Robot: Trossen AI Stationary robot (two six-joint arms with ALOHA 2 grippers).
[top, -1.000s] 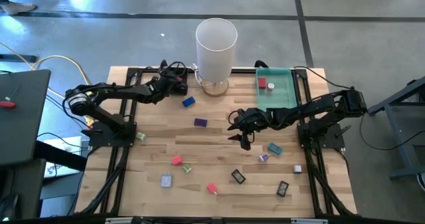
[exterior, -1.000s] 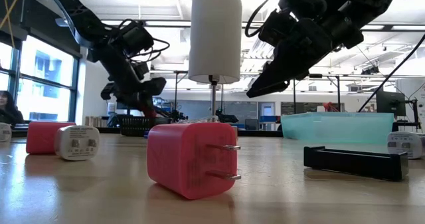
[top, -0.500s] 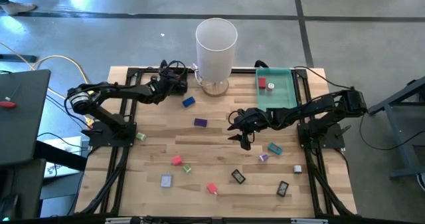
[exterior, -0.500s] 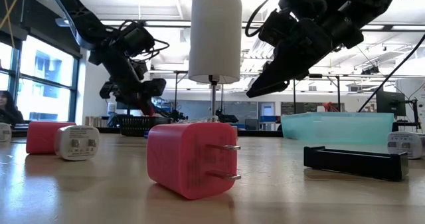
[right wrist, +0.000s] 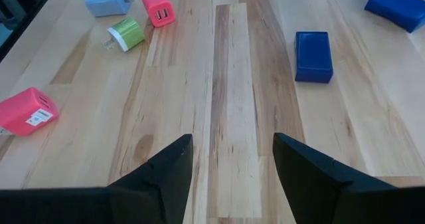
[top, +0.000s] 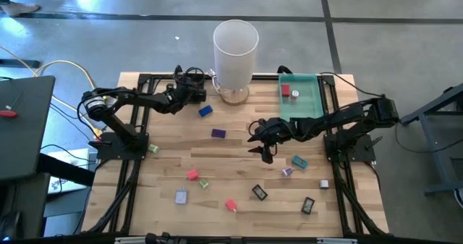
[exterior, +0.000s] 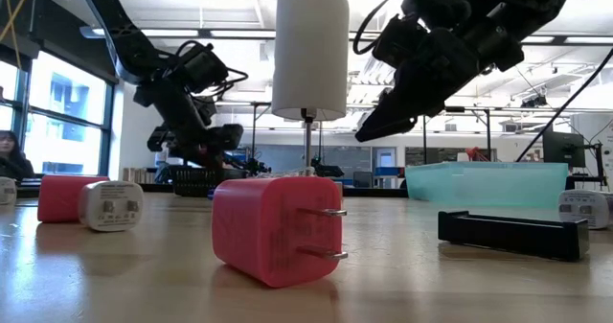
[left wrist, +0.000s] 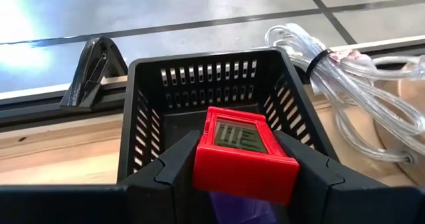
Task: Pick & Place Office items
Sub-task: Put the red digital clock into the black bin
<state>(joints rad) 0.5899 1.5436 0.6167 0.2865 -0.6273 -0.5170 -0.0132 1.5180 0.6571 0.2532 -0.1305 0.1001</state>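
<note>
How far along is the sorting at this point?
Done: two items sit in the green tray. In hand: the left gripper holds a red block over the black basket. The right gripper hangs open and empty. Left: roughly a dozen pieces on the table.

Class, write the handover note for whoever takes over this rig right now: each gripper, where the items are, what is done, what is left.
Left gripper: shut on a red rectangular block, above the small black slotted basket at the table's back edge.
Right gripper: open, empty, over bare wood mid-table.
Done: two small items lie in the translucent green tray.
Left: drop the red block; about a dozen pieces remain scattered, including the blue block and pink plug.
</note>
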